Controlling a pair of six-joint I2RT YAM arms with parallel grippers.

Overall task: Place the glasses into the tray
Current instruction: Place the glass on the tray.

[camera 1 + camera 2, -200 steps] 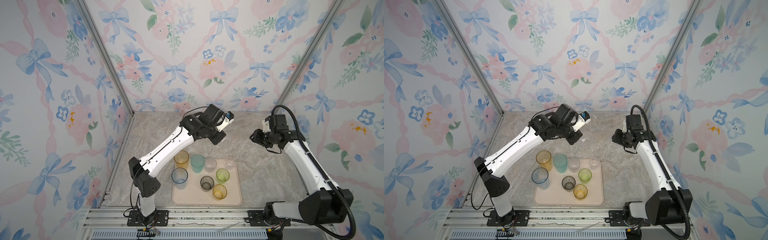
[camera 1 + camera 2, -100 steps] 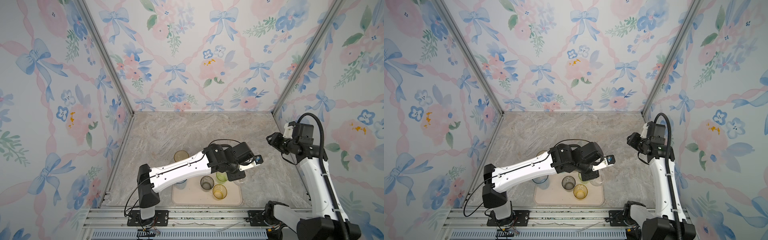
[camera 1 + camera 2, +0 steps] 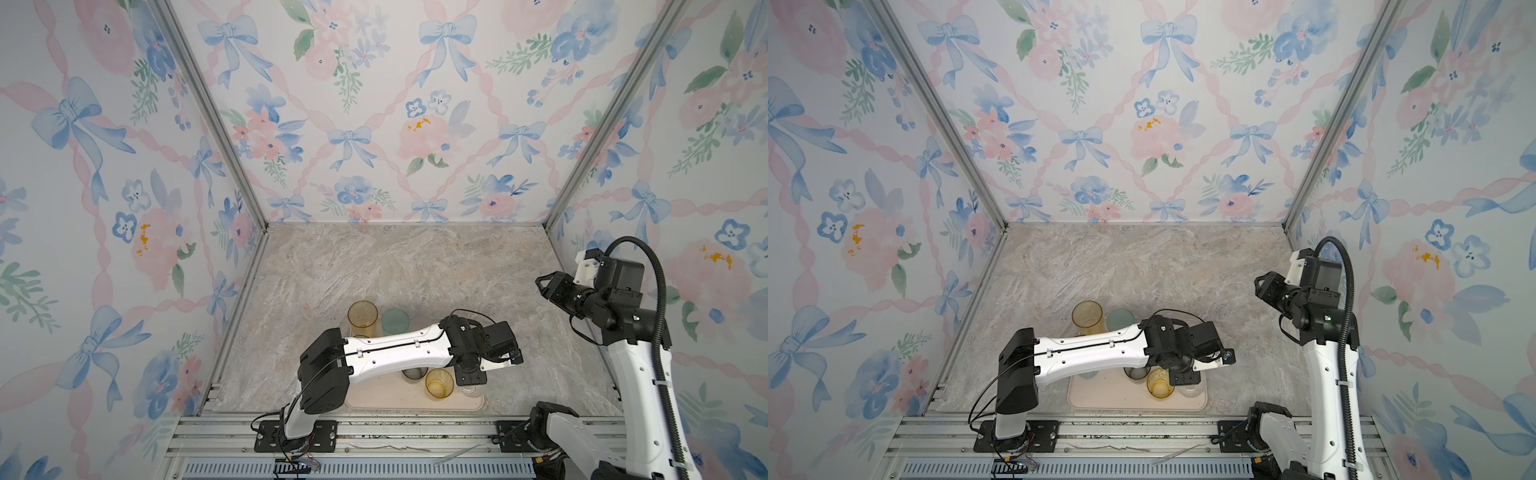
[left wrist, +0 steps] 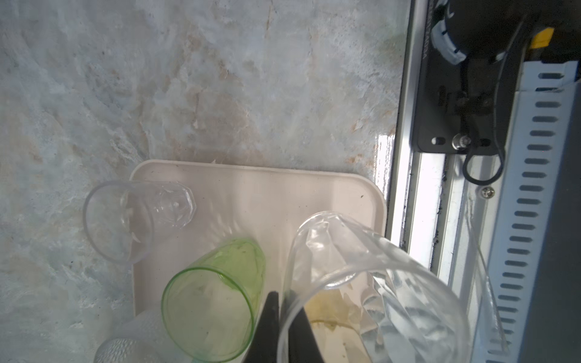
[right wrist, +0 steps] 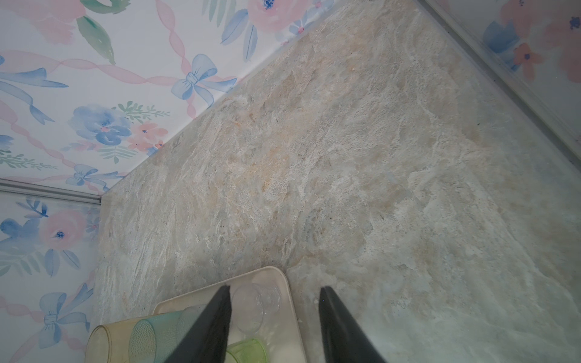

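Since a second ago our left arm is swinging over from the far side of the table to the tray, and our right arm is pulling back to its own side.

We are pinching the rim of a clear glass with the left claw, squeezed tight on the thin wall. We are holding it over the tray's corner. We cannot tell if its bottom is touching down yet.

Just beside this claw a green glass is standing in the tray, with a white glass next to it. A bit further from the claw another clear glass is sitting at the tray's edge. In a top view a short amber glass and a grey glass are waiting close to the claw too. A tall amber glass and a teal glass are standing beyond our arm, which is hiding their bottoms.

Our right claw is hanging half open with nothing in it, well away from the glasses.

We are thinking the job is nearly done. We are seeing no glass left on the bare table. We are only needing to set this one down and let go.
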